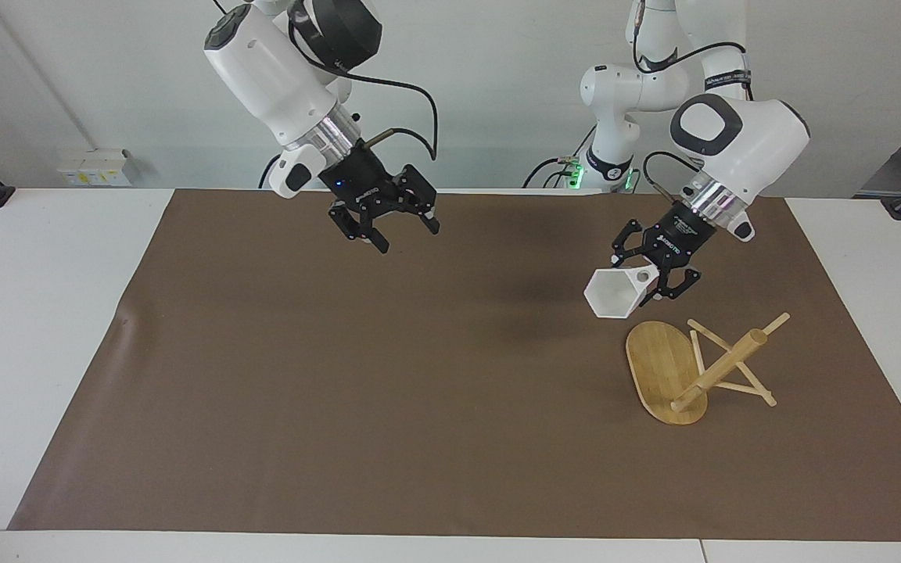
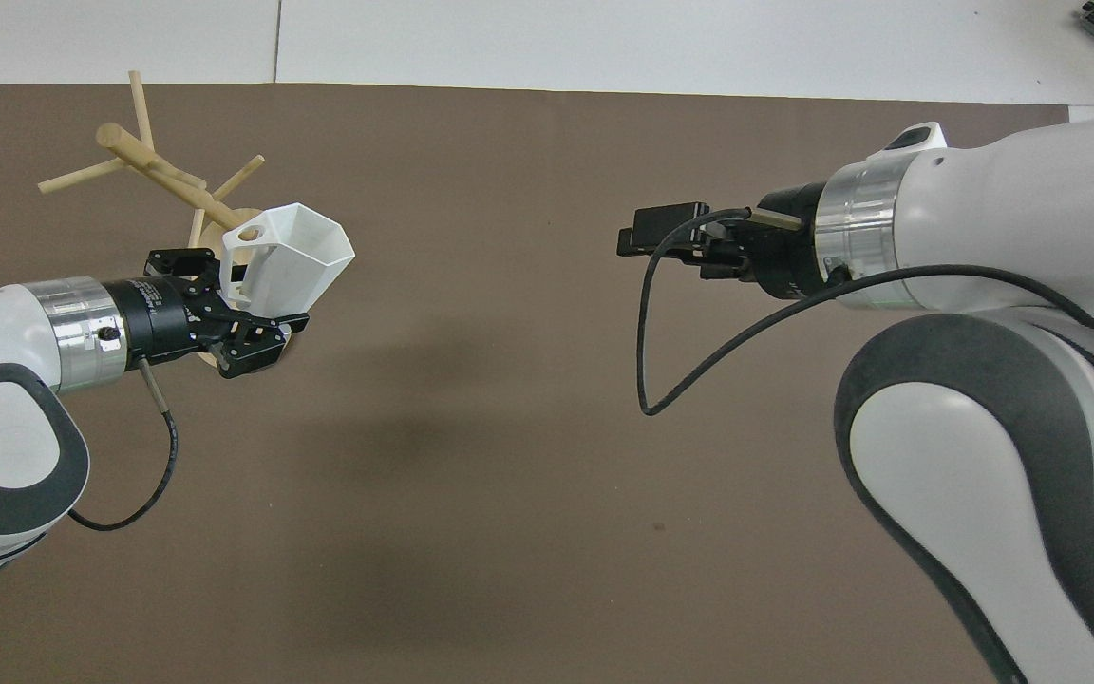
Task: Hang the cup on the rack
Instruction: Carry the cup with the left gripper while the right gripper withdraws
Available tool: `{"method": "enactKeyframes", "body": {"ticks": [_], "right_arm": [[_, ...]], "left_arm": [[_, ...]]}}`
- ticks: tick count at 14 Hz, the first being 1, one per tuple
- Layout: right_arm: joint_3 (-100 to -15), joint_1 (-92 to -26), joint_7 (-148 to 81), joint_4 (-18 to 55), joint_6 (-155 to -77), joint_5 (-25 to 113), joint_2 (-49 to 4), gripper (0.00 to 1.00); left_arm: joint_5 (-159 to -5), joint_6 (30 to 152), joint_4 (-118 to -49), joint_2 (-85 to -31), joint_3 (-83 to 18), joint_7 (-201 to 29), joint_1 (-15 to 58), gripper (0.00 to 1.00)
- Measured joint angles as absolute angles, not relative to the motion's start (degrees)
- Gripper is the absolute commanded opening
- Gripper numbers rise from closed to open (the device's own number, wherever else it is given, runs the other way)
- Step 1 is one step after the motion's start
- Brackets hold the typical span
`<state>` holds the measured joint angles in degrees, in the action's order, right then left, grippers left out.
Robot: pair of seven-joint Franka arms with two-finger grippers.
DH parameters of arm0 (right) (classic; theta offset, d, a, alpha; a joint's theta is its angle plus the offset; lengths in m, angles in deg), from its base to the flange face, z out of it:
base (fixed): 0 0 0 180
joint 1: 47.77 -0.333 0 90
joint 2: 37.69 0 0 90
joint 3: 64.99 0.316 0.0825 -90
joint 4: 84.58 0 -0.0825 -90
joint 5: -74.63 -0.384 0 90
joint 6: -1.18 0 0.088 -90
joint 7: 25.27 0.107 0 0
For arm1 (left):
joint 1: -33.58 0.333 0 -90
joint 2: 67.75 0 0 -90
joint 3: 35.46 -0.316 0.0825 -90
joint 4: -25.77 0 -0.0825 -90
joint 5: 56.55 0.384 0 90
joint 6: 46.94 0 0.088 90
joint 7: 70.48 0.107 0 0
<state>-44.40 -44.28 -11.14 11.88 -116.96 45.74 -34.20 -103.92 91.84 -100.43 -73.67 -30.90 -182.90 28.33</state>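
The white faceted cup (image 1: 613, 295) hangs in the air with my left gripper (image 1: 651, 281) holding it by its body; between the fingers is its blocky handle, whose round hole faces up. It is tilted, mouth toward the middle of the table. It hovers over the mat just beside the oval base of the bamboo rack (image 1: 720, 367). In the overhead view the cup (image 2: 298, 252) covers part of the base of the rack (image 2: 162, 176), and the left gripper (image 2: 241, 293) comes in from the side. My right gripper (image 1: 406, 233) hangs open and holds nothing, over the mat toward the right arm's end; in the overhead view the right gripper (image 2: 663, 233) shows edge-on.
A brown mat (image 1: 388, 407) covers most of the white table (image 1: 36, 328). The rack's thin pegs (image 1: 732, 387) stick out from the post in several directions. A black cable (image 2: 661, 370) loops below the right wrist.
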Motion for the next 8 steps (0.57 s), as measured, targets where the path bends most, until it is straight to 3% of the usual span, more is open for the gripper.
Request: {"method": "enactKeyframes", "body": {"ticks": [8], "right_arm": [[-52.9, -44.1, -12.4, 12.1, -113.7, 59.0, -34.2, 1.00]], "left_arm": [[-103.9, 102.4, -100.2, -70.9, -30.3, -189.8, 26.9, 0.00]]}}
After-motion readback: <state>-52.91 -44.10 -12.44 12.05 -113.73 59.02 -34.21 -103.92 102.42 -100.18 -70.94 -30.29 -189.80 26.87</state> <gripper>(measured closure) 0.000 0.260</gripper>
